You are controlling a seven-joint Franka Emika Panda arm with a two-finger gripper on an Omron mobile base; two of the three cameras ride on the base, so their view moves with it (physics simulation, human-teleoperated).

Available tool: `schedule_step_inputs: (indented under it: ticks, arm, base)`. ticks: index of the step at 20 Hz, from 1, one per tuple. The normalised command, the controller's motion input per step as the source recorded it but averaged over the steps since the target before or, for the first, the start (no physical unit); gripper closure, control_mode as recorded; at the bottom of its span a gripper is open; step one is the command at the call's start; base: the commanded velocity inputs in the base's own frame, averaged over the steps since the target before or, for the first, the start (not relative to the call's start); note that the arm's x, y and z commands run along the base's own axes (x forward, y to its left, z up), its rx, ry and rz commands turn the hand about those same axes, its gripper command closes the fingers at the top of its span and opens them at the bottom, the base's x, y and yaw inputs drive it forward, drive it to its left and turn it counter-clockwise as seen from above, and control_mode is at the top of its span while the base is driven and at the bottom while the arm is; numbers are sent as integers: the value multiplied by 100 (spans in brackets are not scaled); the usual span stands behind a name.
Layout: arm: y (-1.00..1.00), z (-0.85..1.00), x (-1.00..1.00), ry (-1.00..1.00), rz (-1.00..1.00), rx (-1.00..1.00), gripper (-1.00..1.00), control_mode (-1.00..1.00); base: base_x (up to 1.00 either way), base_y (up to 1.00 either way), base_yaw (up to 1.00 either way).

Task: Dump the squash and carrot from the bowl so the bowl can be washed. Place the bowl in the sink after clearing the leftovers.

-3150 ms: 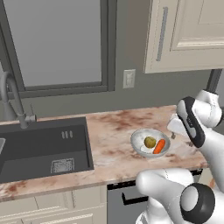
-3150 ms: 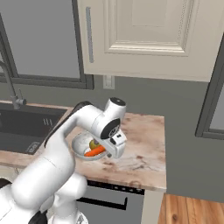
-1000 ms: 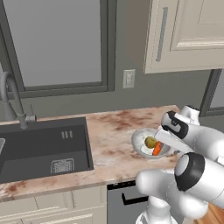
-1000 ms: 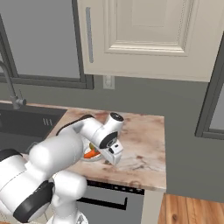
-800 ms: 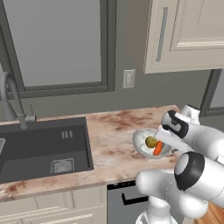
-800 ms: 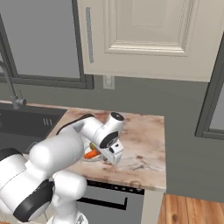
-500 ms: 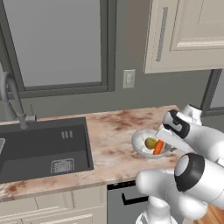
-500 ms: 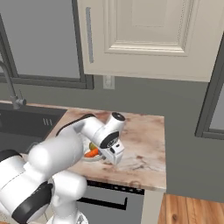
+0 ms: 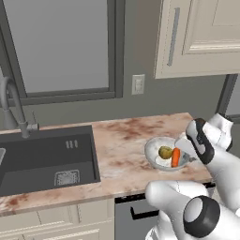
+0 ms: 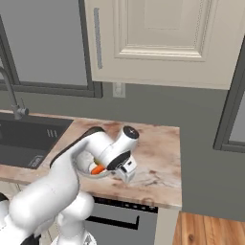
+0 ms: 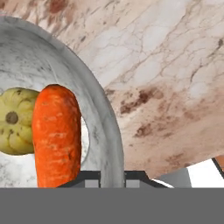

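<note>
From left base view: bowl [image 9: 165, 154] on marbled table [image 9: 123, 154], right of dark sink [image 9: 44, 159], well apart from it. Squash [image 9: 164, 152] and carrot [image 9: 175, 157] inside bowl, touching or nearly so, carrot on the right. Claw [image 9: 184, 149] low at bowl's right rim, white arm bent over from lower right. Gooseneck faucet [image 9: 13, 108] behind sink at far left. Wall outlet [image 9: 138, 84] above table, window [image 9: 61, 47] at left, cream cabinet [image 9: 199, 37] upper right.

From right base view: arm folded across front of bowl [image 10: 97, 174], only a sliver of rim visible. Carrot [image 10: 97, 169] peeking out orange beside wrist. Claw [image 10: 127, 173] pointing down at table [image 10: 158, 158] level, right side of bowl. Sink [image 10: 28, 137] at far left, faucet [image 10: 9, 95] behind it. Cabinet door [image 10: 162, 38] overhead, wood floor [image 10: 210, 229] lower right.

From hand view: bowl rim [image 11: 107, 131] running straight down between both dark fingertips [image 11: 89, 179], one tip inside bowl, one outside over table [image 11: 166, 83]. Rim straddled; tips close to wall but contact unclear, can't tell if clamped. Carrot [image 11: 57, 135] lying against inner wall just beside rim, squash [image 11: 15, 120] touching carrot on far side, speckled grey interior around both.
</note>
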Motion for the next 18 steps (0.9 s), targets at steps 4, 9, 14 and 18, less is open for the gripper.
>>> schedule_step_inputs:
  ticks: [4, 9, 14, 18]
  arm:
    - [13, 86, -56, -18, -6, 3, 100, -100]
    - [18, 100, -54, -5, -9, 3, 100, -100]
    - [0, 93, -55, 12, 0, 19, 100, -100]
    - [0, 31, 2, 31, 0, 18, 100, -100]
  base:
    - [0, 0, 0]
    - [0, 0, 0]
    - [0, 0, 0]
    - [0, 0, 0]
